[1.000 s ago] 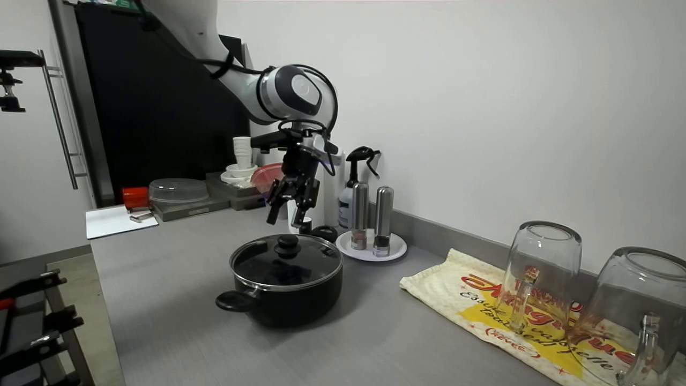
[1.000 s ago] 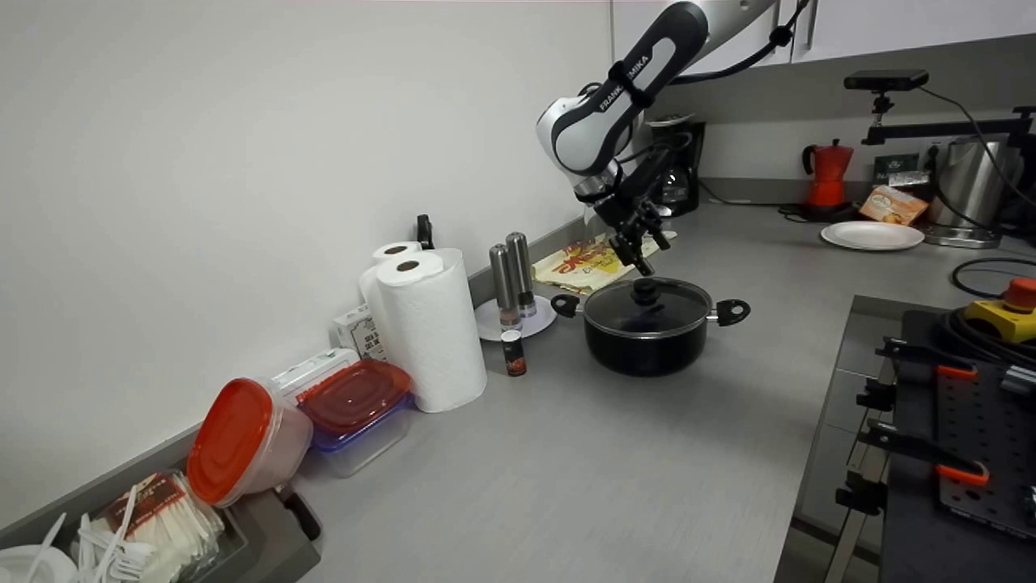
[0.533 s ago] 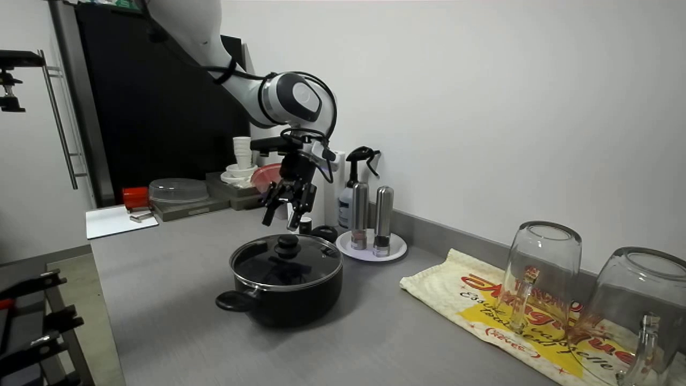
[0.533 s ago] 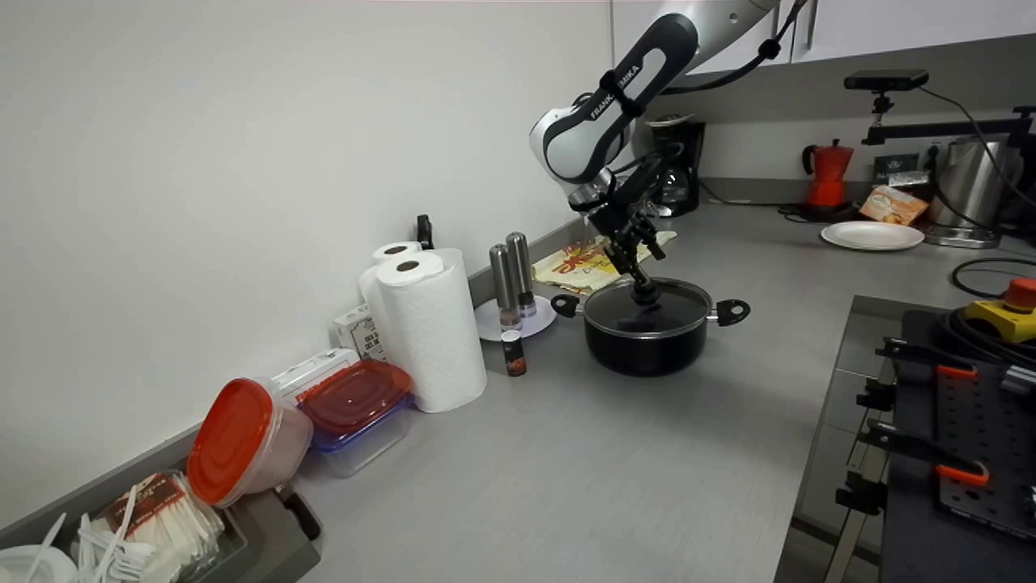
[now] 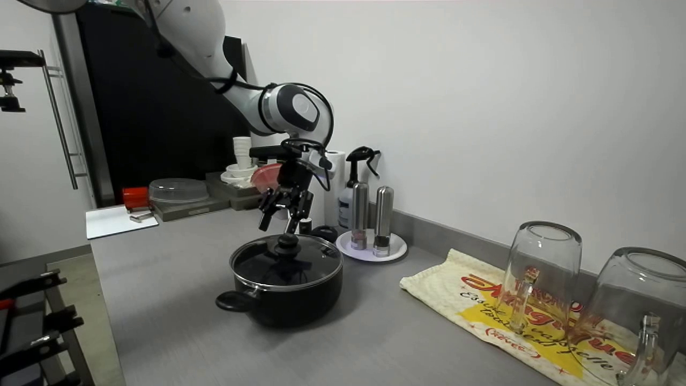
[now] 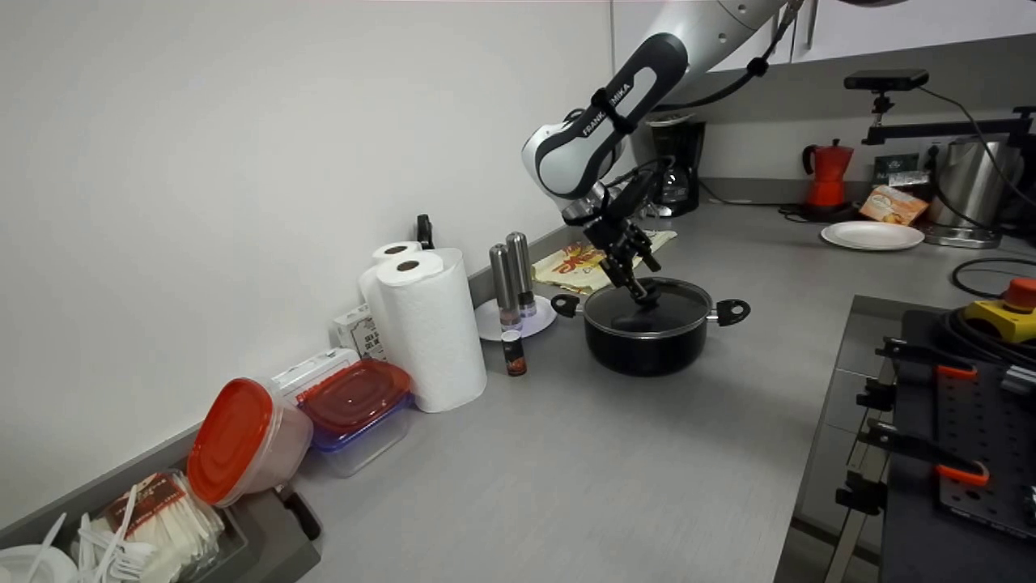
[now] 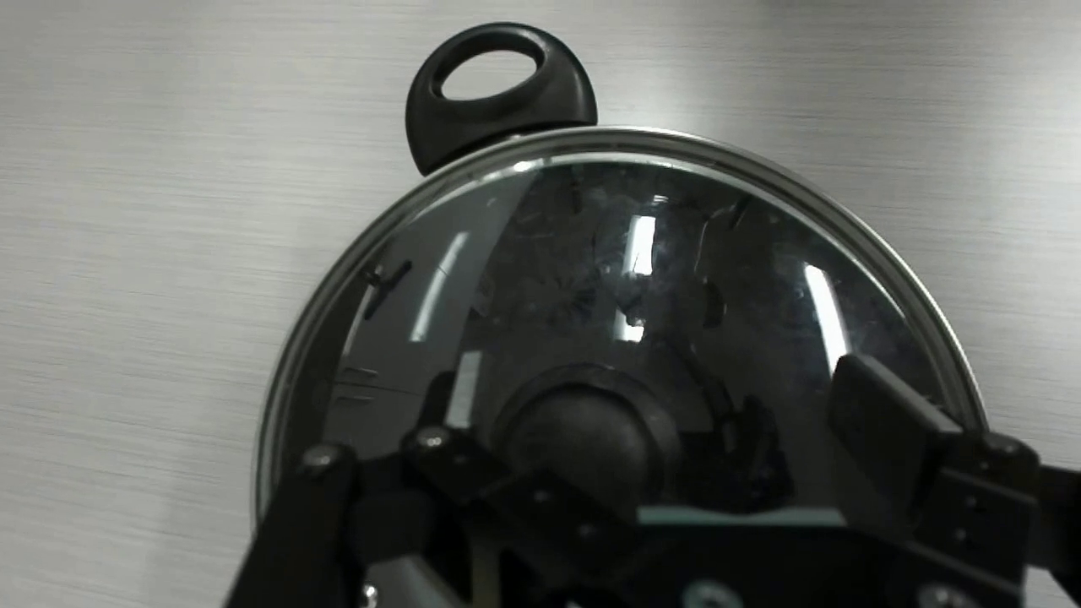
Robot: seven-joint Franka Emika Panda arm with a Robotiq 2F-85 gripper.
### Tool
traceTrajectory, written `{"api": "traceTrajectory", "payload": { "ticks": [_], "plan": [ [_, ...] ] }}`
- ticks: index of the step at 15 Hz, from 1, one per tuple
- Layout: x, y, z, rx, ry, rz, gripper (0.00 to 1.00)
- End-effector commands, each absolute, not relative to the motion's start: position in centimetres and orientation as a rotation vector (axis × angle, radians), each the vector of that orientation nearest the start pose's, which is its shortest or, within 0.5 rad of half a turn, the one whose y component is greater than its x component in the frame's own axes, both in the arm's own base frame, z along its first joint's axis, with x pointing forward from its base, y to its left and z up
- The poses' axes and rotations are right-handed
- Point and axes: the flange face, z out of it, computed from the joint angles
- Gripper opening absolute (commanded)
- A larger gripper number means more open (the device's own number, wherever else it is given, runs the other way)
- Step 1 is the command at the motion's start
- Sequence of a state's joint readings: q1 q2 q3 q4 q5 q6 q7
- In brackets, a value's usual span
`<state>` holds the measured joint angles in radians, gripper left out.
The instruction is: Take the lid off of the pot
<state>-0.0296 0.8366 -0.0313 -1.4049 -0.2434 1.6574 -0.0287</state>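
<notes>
Gray counter (image 5: 171, 268), robot arm (image 5: 244, 104) above it; black pot (image 6: 645, 352) standing between counter's wall edge and opposite edge; glass lid (image 7: 574, 287) sitting flat on pot; gripper (image 5: 276, 229) spread, low over lid; white plate (image 5: 399, 248) holding two metal mills (image 5: 383, 214), near pot, at counter's wall edge; black knob (image 5: 288, 246) at lid center, one finger (image 6: 628, 278) just beside it, touching or not can't tell

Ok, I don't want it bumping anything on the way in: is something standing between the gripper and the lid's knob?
Nothing visible stands between the open gripper and the black knob of the glass lid. In both exterior views one fingertip shows right at the knob; whether it touches, I can't tell.
</notes>
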Motion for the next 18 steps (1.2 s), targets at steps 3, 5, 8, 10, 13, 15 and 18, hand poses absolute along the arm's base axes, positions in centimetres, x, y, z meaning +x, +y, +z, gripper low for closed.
{"api": "traceTrajectory", "payload": {
  "ticks": [3,5,8,10,13,15,18],
  "plan": [
    [66.2,-6.9,16.7,-3.208,-0.113,1.043,1.0],
    [66.6,-7.0,16.8,-3.215,-0.1,1.028,1.0],
    [67.3,-7.0,17.5,-3.225,-0.095,0.994,1.0],
    [67.7,-7.0,17.9,-3.239,-0.083,0.969,1.0],
    [68.0,-7.5,18.0,-3.25,-0.072,0.961,1.0],
    [68.0,-7.7,17.9,-3.249,-0.068,0.964,1.0],
    [67.9,-8.0,17.3,-3.241,-0.058,0.978,1.0]
  ]
}}
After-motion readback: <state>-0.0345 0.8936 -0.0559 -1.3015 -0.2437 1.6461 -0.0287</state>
